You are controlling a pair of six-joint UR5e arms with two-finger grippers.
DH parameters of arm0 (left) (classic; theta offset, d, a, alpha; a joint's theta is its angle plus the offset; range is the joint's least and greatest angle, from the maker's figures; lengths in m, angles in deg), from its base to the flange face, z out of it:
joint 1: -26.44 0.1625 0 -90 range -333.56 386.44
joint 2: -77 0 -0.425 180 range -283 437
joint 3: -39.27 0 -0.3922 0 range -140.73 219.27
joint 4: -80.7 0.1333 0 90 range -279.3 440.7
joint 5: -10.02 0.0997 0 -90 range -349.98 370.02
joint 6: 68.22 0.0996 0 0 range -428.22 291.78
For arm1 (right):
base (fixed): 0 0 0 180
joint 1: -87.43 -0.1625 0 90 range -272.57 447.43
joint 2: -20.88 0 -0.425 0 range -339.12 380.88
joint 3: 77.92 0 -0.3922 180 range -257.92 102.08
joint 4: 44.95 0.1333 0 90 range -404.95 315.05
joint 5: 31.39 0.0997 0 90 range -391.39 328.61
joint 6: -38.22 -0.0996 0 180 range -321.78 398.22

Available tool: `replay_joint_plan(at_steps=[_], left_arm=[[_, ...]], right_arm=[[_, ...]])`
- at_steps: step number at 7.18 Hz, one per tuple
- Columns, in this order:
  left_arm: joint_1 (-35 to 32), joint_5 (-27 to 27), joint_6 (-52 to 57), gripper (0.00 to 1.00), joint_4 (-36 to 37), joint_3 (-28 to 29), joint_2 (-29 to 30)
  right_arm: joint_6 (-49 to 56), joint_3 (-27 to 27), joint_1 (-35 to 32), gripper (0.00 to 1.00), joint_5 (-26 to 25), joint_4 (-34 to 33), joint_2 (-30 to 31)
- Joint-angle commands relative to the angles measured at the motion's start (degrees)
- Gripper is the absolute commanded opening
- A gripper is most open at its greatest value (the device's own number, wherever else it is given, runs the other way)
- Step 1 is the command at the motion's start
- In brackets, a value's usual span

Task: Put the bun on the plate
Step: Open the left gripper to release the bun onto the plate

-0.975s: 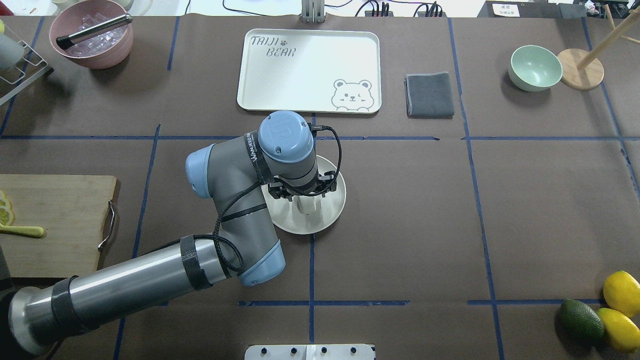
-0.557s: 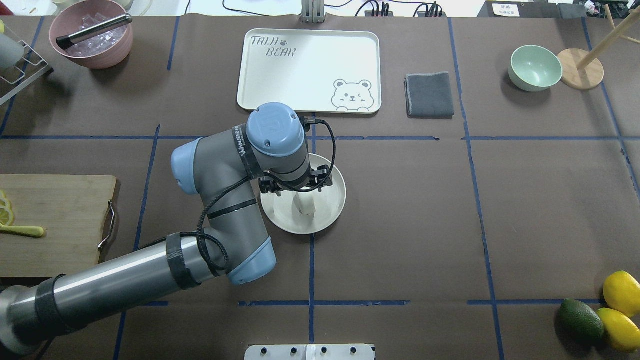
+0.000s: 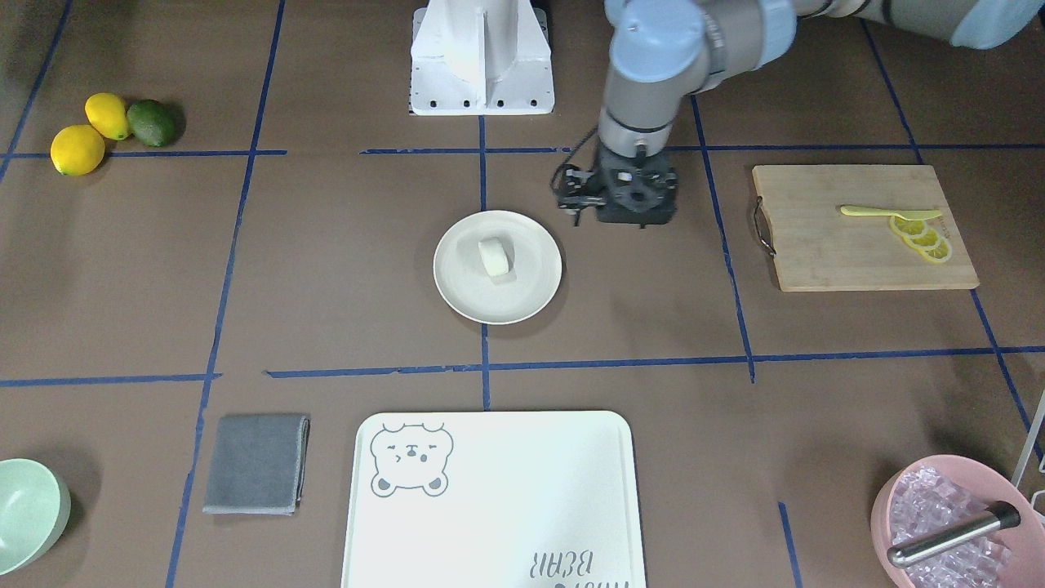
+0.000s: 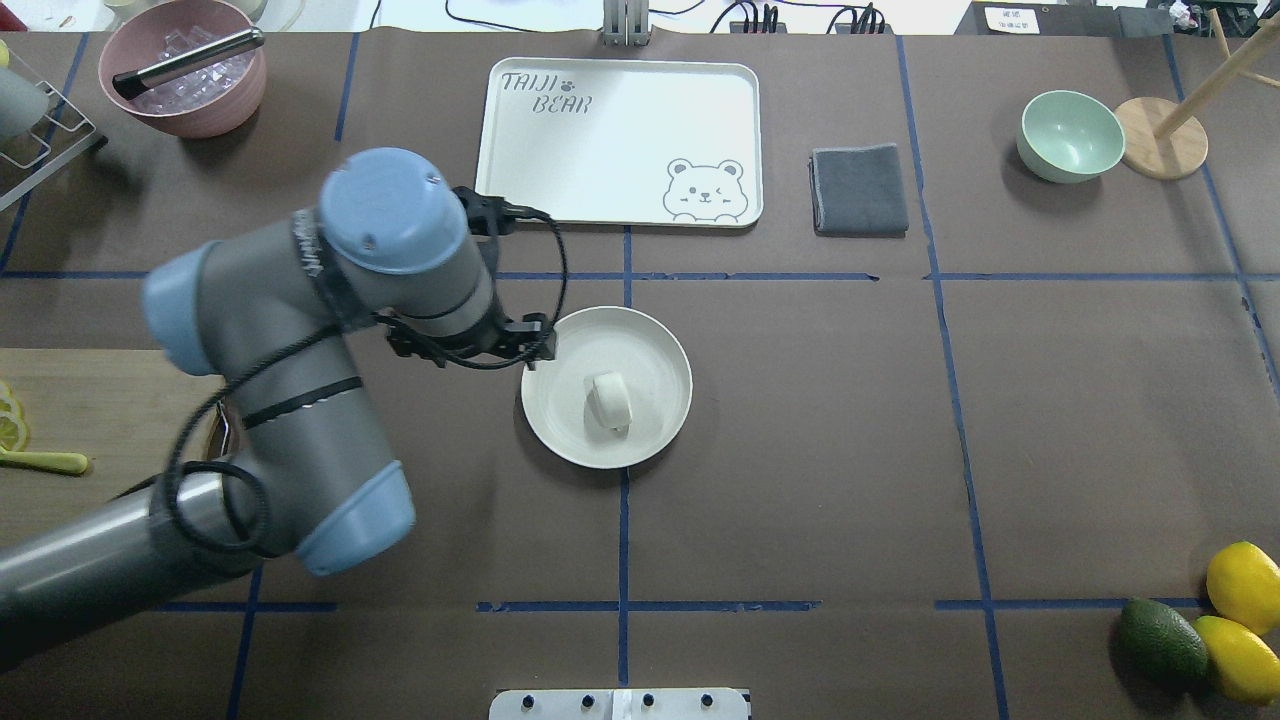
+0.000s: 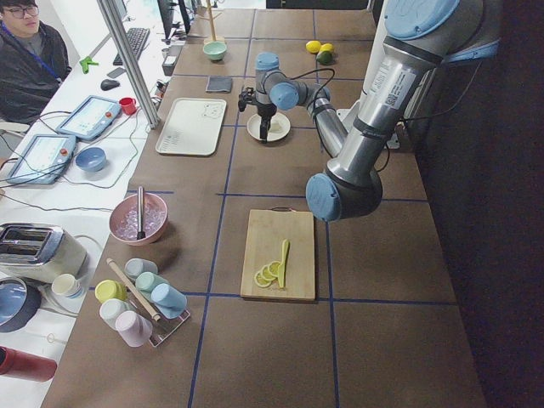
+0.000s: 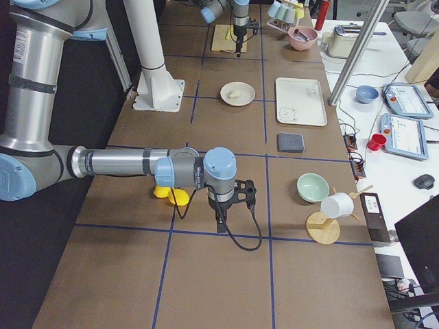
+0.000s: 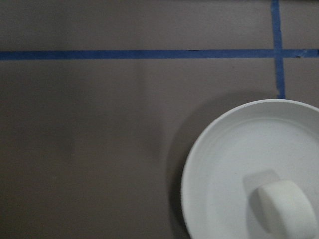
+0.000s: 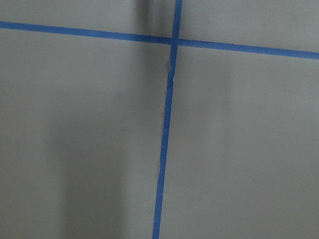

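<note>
Left gripper (image 3: pixel 627 212), spread or closed I cannot tell, hangs beside the plate (image 3: pixel 457 296) where the bun (image 3: pixel 494 258) rests.

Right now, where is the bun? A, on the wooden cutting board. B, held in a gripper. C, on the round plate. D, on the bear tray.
C: the bun lies on the plate, near its middle, with nothing touching it.
</note>
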Motion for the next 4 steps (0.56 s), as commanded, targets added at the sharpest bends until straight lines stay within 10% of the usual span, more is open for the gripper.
replay_joint_plan(at_steps=[1,4], left_arm=[[-16.62,-9.03,26.93,1.0,0.28,-3.43,-15.16],[-39.49,-17.56,59.9,1.0,-0.68,11.54,-23.72]], right_arm=[[0.07,0.04,0.0,1.0,0.0,0.0,0.0],[0.16,0.04,0.0,1.0,0.0,0.0,0.0]])
